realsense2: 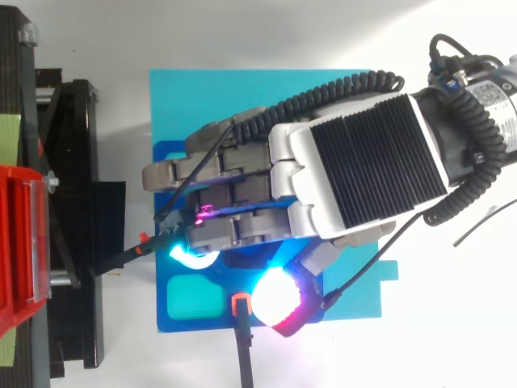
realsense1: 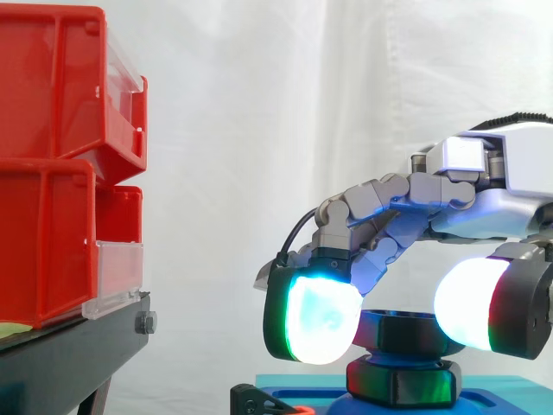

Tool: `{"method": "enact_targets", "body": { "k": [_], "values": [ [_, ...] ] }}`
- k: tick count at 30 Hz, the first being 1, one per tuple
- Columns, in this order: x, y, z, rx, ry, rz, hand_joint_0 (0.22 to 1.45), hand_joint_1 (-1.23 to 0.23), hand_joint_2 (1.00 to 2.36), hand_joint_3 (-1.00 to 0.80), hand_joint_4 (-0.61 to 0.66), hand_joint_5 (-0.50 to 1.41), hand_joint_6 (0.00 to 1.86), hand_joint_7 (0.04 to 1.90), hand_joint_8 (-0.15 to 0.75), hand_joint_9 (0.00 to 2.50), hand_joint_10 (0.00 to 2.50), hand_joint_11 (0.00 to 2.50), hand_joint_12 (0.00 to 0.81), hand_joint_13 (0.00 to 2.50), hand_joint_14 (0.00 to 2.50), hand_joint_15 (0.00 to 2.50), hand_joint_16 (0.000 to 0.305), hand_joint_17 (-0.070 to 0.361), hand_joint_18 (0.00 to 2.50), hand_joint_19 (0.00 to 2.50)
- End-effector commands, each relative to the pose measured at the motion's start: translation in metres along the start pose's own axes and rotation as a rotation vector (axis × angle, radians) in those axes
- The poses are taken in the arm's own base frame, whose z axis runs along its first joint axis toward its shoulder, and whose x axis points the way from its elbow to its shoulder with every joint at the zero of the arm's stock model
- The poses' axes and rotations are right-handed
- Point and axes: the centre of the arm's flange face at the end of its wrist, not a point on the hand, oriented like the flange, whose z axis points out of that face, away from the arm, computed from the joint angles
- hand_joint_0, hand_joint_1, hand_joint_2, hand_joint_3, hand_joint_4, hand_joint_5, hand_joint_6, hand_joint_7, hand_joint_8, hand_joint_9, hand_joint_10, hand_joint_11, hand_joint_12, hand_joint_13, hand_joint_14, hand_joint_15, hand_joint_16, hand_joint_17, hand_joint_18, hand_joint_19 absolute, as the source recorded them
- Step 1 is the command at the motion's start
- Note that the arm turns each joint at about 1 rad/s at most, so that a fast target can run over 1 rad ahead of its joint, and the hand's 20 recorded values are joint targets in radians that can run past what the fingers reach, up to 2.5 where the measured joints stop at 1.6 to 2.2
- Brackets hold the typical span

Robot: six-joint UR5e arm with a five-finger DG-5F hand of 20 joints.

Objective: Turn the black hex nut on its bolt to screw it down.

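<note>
A robotics lab is suggested by a white curtain (realsense1: 259, 130), red bins (realsense1: 52, 164) stacked on a black stand (realsense1: 78, 346), and a blue fixture plate (realsense2: 266, 89)

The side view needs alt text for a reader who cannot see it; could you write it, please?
A robot hand reaches in from the right and pinches a black nut between glowing pads, above a blue base. Red bins on a black stand sit at left before a white curtain.
</note>
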Motion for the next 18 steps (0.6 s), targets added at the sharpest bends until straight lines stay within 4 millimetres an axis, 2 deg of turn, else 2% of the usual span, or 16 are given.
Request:
{"method": "enact_targets", "body": {
  "k": [1,7,13,18],
  "values": [
    [-0.001,-0.007,-0.006,-0.008,0.004,-0.002,0.56,-0.43,1.0,-0.45,0.24,-0.06,0.61,1.07,0.286,0.77,0.01,0.31,0.252,0.41,0.0,0.06,0.041,0.091,0.49,0.48],
    [-0.003,-0.019,-0.013,-0.009,0.001,-0.005,0.56,-0.41,1.0,-0.46,0.24,-0.06,0.61,1.07,0.284,0.77,0.01,0.31,0.252,0.41,0.0,0.06,0.041,0.092,0.49,0.49],
    [-0.005,-0.032,-0.023,-0.013,0.002,-0.008,0.52,-0.28,1.0,-0.5,0.25,-0.06,0.61,1.06,0.297,0.75,0.01,0.31,0.268,0.4,0.0,0.06,0.044,0.099,0.47,0.5],
    [-0.007,-0.041,-0.029,-0.013,0.001,-0.009,0.51,-0.25,1.0,-0.5,0.25,-0.07,0.61,1.06,0.3,0.75,0.01,0.31,0.272,0.4,0.0,0.07,0.044,0.1,0.47,0.5]
  ]
}}
